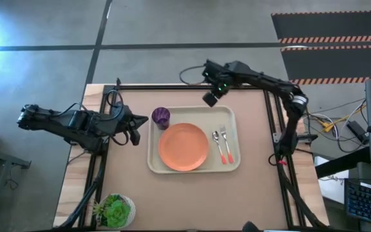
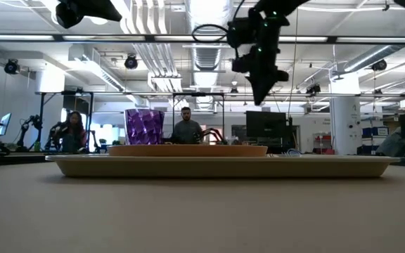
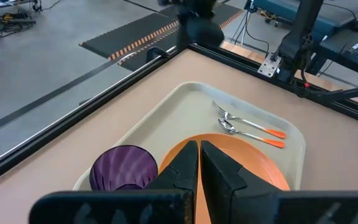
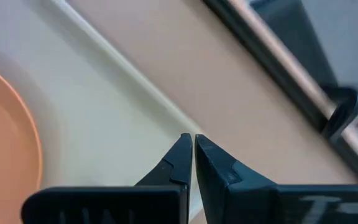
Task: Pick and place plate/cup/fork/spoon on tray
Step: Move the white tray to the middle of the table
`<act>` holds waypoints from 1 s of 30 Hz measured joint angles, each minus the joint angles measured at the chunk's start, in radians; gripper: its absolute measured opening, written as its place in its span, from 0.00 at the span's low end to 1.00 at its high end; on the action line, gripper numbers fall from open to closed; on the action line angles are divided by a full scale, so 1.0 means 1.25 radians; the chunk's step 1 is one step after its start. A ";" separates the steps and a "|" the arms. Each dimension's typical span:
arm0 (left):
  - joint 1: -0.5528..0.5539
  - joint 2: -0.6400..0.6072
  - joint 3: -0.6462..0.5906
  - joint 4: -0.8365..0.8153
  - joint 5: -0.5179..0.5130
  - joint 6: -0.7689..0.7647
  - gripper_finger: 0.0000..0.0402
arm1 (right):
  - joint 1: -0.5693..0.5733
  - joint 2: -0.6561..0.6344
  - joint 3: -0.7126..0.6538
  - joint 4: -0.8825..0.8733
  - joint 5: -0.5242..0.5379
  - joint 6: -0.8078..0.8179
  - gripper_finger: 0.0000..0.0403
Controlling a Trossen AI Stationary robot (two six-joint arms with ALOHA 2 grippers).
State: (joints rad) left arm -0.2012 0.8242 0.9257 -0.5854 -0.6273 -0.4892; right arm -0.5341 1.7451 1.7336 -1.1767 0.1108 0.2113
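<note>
The cream tray point(image 1: 234, 164) lies mid-table. On it rest the orange plate point(image 1: 183, 147), the purple cup point(image 1: 161, 116) upright at its far left corner, and the fork point(image 1: 225, 143) beside the spoon point(image 1: 217, 144) right of the plate; all four also show in the left wrist view, plate point(image 3: 257, 158), cup point(image 3: 124, 167), fork point(image 3: 244, 121), spoon point(image 3: 248, 132). My right gripper point(image 1: 210, 98) hangs shut and empty above the tray's far edge point(image 4: 129, 78), pointing down. My left gripper point(image 1: 136, 131) waits shut, left of the tray, holding nothing.
A white pot with a green plant point(image 1: 114, 211) stands at the near left corner. A black frame rail point(image 1: 192, 87) runs along the table's far edge. People and equipment show in the room beyond point(image 2: 185, 126).
</note>
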 joint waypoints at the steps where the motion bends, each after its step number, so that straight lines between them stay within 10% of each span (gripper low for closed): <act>1: 0.000 0.000 0.000 0.000 0.000 0.000 0.00 | 0.001 -0.017 -0.046 0.021 -0.006 0.012 0.03; 12: 0.000 0.005 0.000 0.000 0.000 0.000 0.00 | 0.028 -0.091 -0.411 0.117 -0.008 0.084 0.03; 30: 0.000 0.032 -0.001 0.001 -0.002 -0.002 0.00 | 0.034 -0.148 -0.577 0.266 -0.041 0.152 0.03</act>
State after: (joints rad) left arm -0.2012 0.8645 0.9245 -0.5842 -0.6296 -0.4922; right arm -0.4913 1.5597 1.0126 -0.8440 0.0595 0.4017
